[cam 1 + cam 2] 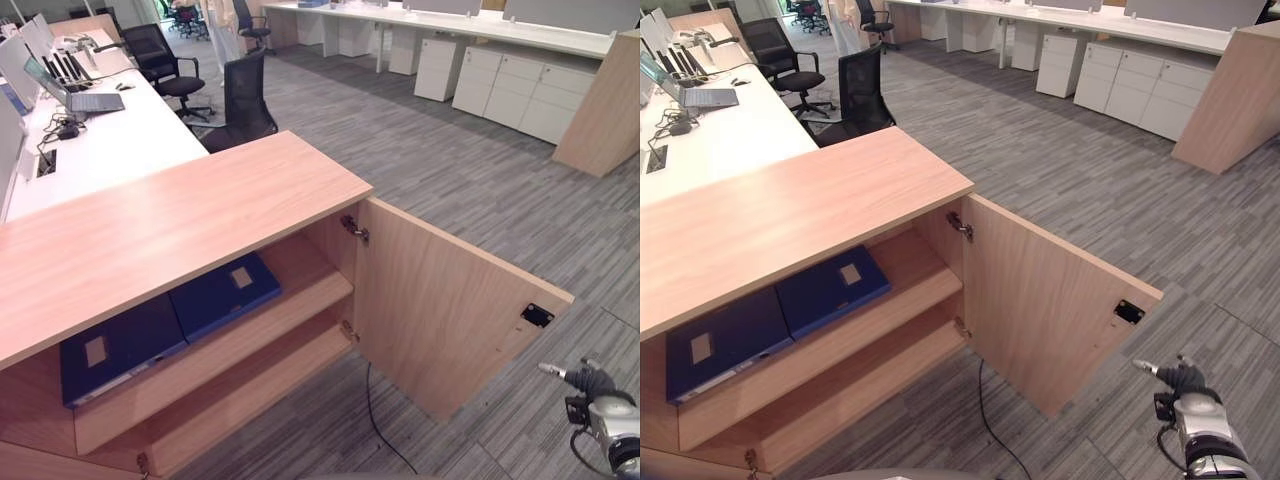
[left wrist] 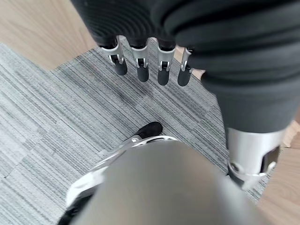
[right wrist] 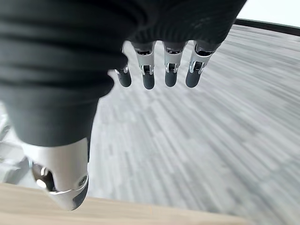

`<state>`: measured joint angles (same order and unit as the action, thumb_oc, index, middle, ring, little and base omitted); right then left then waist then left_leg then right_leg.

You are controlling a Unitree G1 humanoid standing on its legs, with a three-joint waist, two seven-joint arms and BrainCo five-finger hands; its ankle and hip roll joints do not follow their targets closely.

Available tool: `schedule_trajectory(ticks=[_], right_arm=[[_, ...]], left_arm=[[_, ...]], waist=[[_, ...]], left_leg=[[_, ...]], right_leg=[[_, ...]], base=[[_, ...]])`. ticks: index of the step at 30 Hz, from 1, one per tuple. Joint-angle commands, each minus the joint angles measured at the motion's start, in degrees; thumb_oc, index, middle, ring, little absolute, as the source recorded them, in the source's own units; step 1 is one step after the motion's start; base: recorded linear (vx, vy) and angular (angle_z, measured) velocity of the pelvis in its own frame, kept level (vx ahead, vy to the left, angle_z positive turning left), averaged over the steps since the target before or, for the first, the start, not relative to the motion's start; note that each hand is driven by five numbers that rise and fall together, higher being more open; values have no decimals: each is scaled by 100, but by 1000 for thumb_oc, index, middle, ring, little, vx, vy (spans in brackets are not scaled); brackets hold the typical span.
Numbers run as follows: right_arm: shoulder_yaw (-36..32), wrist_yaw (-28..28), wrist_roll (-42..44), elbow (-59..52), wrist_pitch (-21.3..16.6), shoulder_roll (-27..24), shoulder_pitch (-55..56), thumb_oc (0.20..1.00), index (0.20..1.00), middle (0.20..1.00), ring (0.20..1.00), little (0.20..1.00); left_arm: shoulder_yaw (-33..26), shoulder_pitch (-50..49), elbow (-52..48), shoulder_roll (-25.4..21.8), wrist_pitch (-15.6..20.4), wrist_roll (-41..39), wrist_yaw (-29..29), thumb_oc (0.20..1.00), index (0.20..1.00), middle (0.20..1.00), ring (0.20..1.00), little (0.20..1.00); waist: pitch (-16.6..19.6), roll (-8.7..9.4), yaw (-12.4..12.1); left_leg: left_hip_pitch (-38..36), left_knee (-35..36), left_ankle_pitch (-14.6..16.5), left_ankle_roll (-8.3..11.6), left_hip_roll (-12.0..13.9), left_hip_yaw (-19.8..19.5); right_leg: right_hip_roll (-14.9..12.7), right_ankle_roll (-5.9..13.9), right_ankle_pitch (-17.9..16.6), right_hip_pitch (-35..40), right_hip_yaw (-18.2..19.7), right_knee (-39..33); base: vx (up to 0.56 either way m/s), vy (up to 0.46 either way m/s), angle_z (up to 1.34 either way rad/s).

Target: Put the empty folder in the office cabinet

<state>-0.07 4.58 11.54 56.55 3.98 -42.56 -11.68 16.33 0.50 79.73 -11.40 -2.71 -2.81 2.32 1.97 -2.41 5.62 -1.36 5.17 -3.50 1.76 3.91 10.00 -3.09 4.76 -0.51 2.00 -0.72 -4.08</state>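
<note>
Folders (image 1: 222, 292), two dark blue, lie flat side by side on the upper shelf of the office cabinet (image 1: 180, 215); door (image 1: 450, 305) open. Placement looks done; closing may remain. My left hand (image 2: 150, 70) and right hand (image 3: 159, 70): fingers relaxed, empty.

Two folders (image 1: 165, 320) were laid side by side on the upper shelf (image 1: 300, 275) inside the cabinet (image 1: 170, 215); its door (image 1: 440, 300) was swung open to the right.

cabinet (image 1: 190, 215): matt light wood | folders (image 1: 225, 290): smooth blue plastic | floor (image 1: 480, 190): grey ribbed carpet
</note>
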Motion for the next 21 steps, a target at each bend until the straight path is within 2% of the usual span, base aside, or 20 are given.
schedule_trajectory(ticks=[1, 21], right_arm=[[232, 44, -315, -333, -260, -113, -361, 1000, 1000, 1000, 1000, 1000], [1764, -624, 149, -1775, -601, 382, -1602, 1000, 1000, 1000, 1000, 1000]], left_arm=[[-134, 159, 331, 11, -71, 258, 50, 1000, 1000, 1000, 1000, 1000], [-118, 68, 330, 33, -103, 296, 134, 1000, 1000, 1000, 1000, 1000]], waist=[[93, 365, -155], [112, 338, -395]], left_leg=[[-269, -17, 795, -319, -460, -178], [-257, -17, 723, -261, -456, -196]], right_leg=[[106, 249, -83, -227, 112, -44], [125, 200, -54, -186, 33, -72]], base=[[0, 0, 0], [-6, -2, -2]])
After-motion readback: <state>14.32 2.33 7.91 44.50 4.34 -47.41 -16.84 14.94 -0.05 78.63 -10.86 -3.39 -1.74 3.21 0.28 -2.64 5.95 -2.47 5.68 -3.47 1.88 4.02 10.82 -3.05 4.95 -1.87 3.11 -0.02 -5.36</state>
